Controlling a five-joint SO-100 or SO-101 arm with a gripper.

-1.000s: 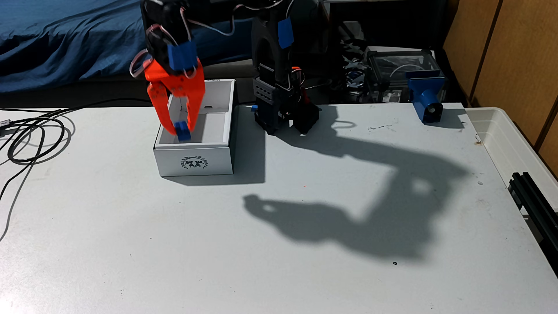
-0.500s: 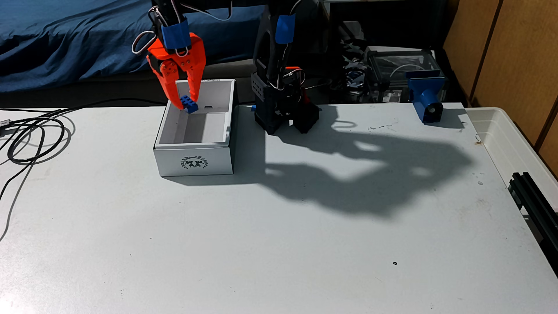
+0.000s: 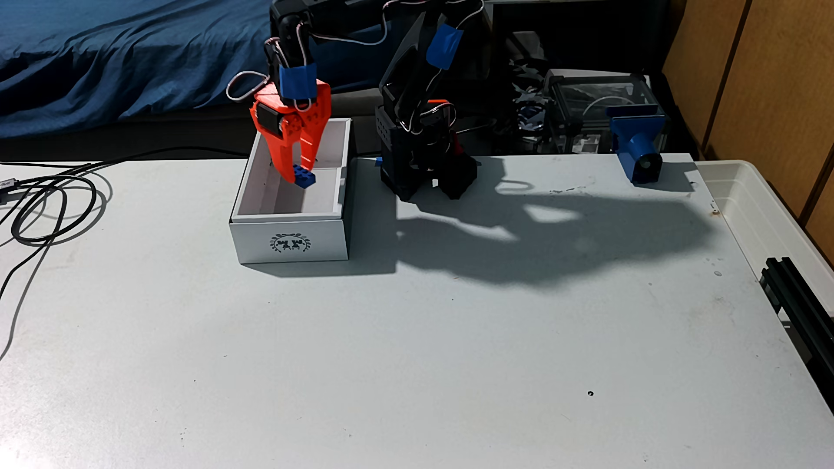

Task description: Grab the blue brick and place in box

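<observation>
The blue brick (image 3: 303,176) is a small dark-blue studded block held between the orange fingertips, hanging inside the open top of the box (image 3: 289,241). The box is white cardboard with a dark wreath emblem on its near face and stands on the table's back left part. My orange gripper (image 3: 300,173) points down into the box, shut on the brick. The black arm with blue tape patches rises behind it to its base at the table's back edge.
Black cables (image 3: 40,207) coil on the table's left side. A blue printed mount (image 3: 638,146) stands at the back right, a translucent tub (image 3: 758,203) beyond the right edge, and a black rail (image 3: 799,297) lower right. The arm's shadow crosses the table.
The gripper, holding the brick throughout, swung from the box's near left corner up to its far left side, then right and down towards the box's middle.
</observation>
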